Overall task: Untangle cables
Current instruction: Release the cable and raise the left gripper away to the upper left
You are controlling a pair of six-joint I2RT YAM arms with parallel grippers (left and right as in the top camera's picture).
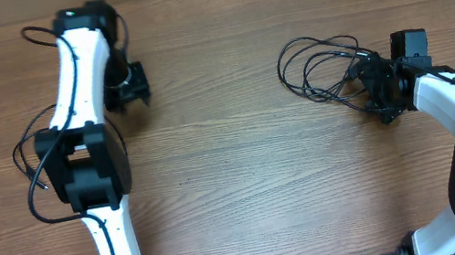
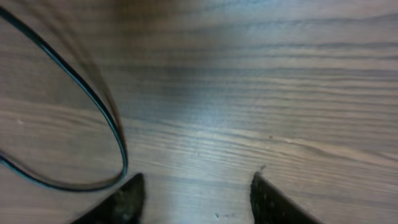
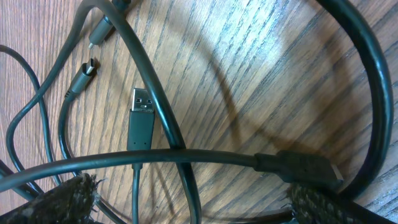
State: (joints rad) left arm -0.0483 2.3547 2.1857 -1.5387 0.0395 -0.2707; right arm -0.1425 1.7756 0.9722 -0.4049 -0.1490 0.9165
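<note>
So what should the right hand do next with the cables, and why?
Probably close the right hand on the cord that crosses its open gap. It sits right over the bunched cables, and that cord already lies between the fingertips. The left hand is open over bare table, far from the bunch, so it cannot help yet.

Thin black cables [image 1: 319,55] lie bunched in loose, overlapping loops at the right. A flat USB plug [image 3: 142,115] and a smaller plug [image 3: 85,73] lie among the strands.
</note>
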